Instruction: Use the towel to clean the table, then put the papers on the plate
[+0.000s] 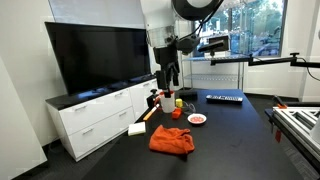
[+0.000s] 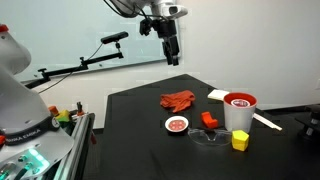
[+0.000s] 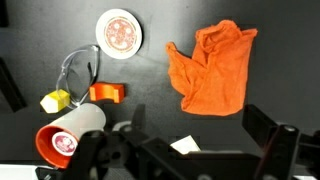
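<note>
An orange towel (image 1: 171, 139) lies crumpled on the black table; it also shows in an exterior view (image 2: 179, 99) and in the wrist view (image 3: 212, 65). A small round plate (image 3: 119, 32) with a red pattern sits near it, seen in both exterior views (image 1: 197, 119) (image 2: 177, 124). A white piece of paper (image 3: 185, 146) lies on the table, seen in both exterior views (image 1: 137, 129) (image 2: 218, 95). My gripper (image 2: 172, 50) hangs high above the table, open and empty; it also shows in an exterior view (image 1: 172, 72) and in the wrist view (image 3: 195, 135).
A red-and-white cup (image 2: 239, 108), a yellow block (image 2: 240, 141), an orange-red block (image 2: 209, 120) and a clear wire-like object (image 3: 80, 68) stand near the paper. A keyboard (image 1: 224, 98) lies at the back. A television (image 1: 98, 55) stands on a white cabinet beside the table.
</note>
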Robot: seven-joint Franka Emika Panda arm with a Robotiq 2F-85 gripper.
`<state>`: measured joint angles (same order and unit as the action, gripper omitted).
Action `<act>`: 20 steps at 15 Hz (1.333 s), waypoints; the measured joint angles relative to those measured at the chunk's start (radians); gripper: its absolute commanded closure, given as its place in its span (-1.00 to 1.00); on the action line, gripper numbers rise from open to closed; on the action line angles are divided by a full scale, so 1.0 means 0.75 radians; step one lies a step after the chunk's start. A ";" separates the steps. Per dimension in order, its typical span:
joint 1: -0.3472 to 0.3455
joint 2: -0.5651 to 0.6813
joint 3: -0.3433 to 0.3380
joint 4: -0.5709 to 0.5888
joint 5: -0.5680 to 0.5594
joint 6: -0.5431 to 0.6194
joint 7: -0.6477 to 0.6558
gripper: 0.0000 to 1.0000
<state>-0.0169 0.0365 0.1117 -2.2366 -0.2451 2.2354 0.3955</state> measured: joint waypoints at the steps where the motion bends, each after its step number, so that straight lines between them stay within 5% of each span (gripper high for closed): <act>1: 0.008 0.004 -0.004 0.000 0.000 0.000 0.013 -1.00; 14: 0.044 0.005 -0.012 0.023 -0.059 -0.107 0.043 -1.00; 20: 0.076 0.308 -0.017 -0.007 0.066 0.219 0.030 -1.00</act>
<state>0.0405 0.2677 0.0987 -2.2418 -0.1954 2.3998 0.4182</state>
